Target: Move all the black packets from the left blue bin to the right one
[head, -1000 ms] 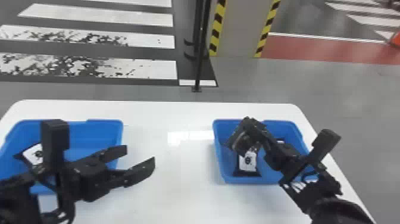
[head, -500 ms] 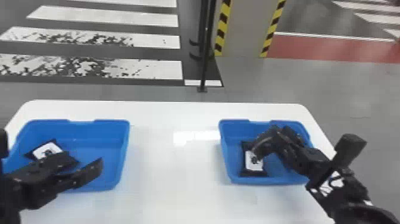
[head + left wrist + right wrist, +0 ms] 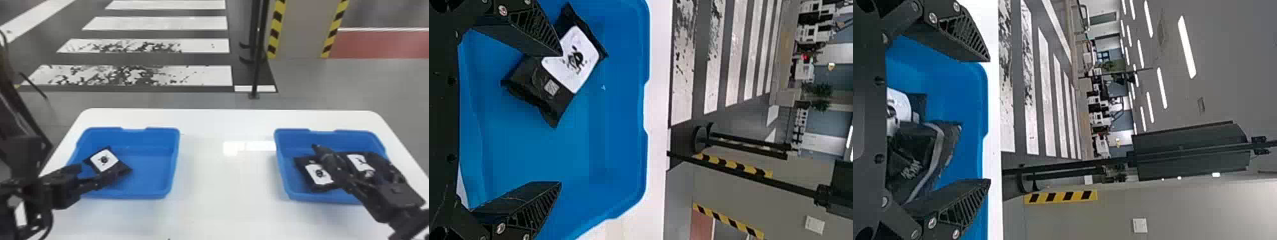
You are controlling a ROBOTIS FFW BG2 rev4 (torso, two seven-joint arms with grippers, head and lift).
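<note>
Blue walls rise around the left bin (image 3: 172, 166), which sits on the white worktop (image 3: 217, 198) with a wide bare strip between it and the right bin (image 3: 282, 169). In the left bin, one black packet (image 3: 103, 159) lies near the left wall, with lots of open blue floor on its right side. It lies on a slant: its long way runs from the far left, where the white label is, to the near right, where the plain black end is. The left hand (image 3: 98, 172) has its two fingers spread wide, and one tip overlaps the packet's edge in the left wrist view; I cannot tell if they touch. The right hand (image 3: 341, 154) is over the right bin, its fingers spread wide too. Black packets (image 3: 319, 174) lie under it, and the one nearer the middle of the worktop slants from far left to near right.
</note>
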